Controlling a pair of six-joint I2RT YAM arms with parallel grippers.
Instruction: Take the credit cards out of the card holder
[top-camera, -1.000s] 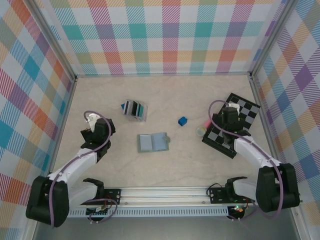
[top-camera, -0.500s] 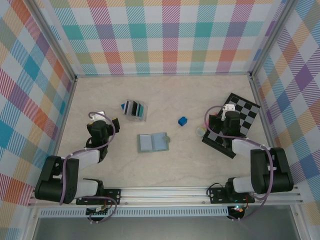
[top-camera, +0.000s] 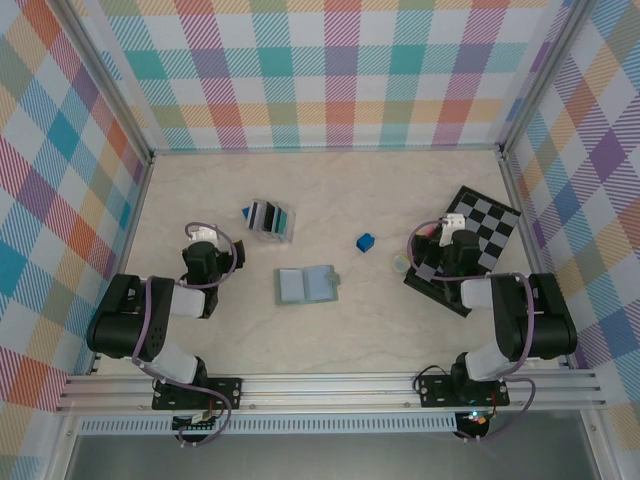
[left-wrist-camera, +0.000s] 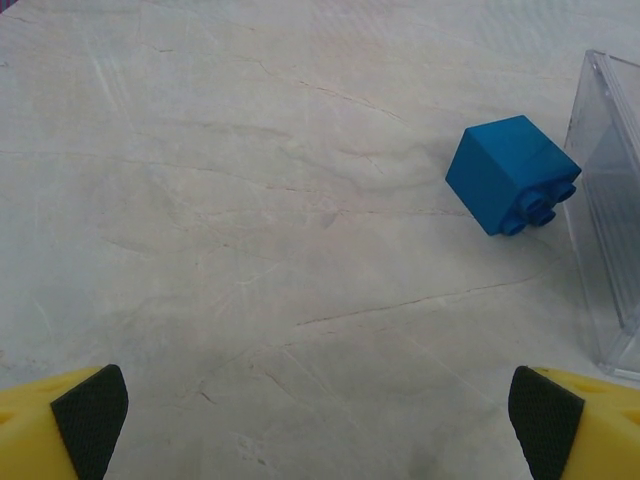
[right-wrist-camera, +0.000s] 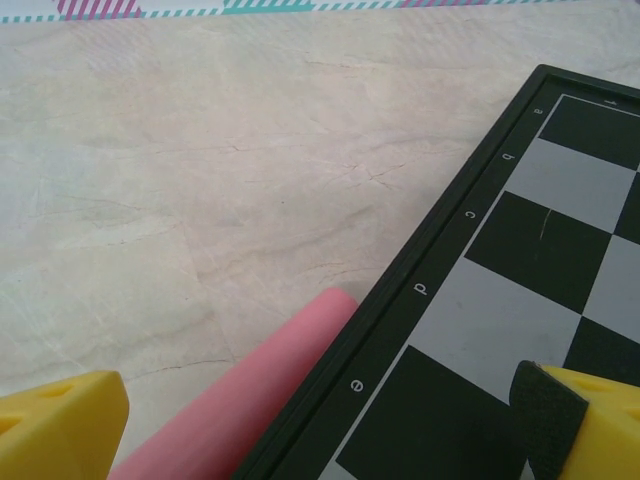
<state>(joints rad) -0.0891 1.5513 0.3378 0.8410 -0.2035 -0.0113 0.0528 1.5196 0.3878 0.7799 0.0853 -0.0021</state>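
Observation:
The card holder (top-camera: 306, 285) lies open on the table's middle, its pale blue-grey inner panels facing up; no card can be made out on the table beside it. My left gripper (top-camera: 205, 242) hangs low to the left of it, well apart. It is open, its black pads (left-wrist-camera: 90, 415) wide apart over bare table. My right gripper (top-camera: 447, 236) sits at the right, over the near-left edge of the chessboard (top-camera: 492, 226). It is open too, one fingertip (right-wrist-camera: 60, 420) at each lower corner of the right wrist view, nothing between them.
A clear plastic stand (top-camera: 270, 220) of upright cards stands behind the card holder, a blue brick (left-wrist-camera: 512, 172) beside it. Another blue brick (top-camera: 365, 241) lies mid-table. A pink cylinder (right-wrist-camera: 250, 400) rests against the chessboard's rim (right-wrist-camera: 430, 290). A small pale cup (top-camera: 401, 263) sits nearby.
Both arms have swung their elbows forward, and both grippers have dropped low over the table. The card holder has not moved.

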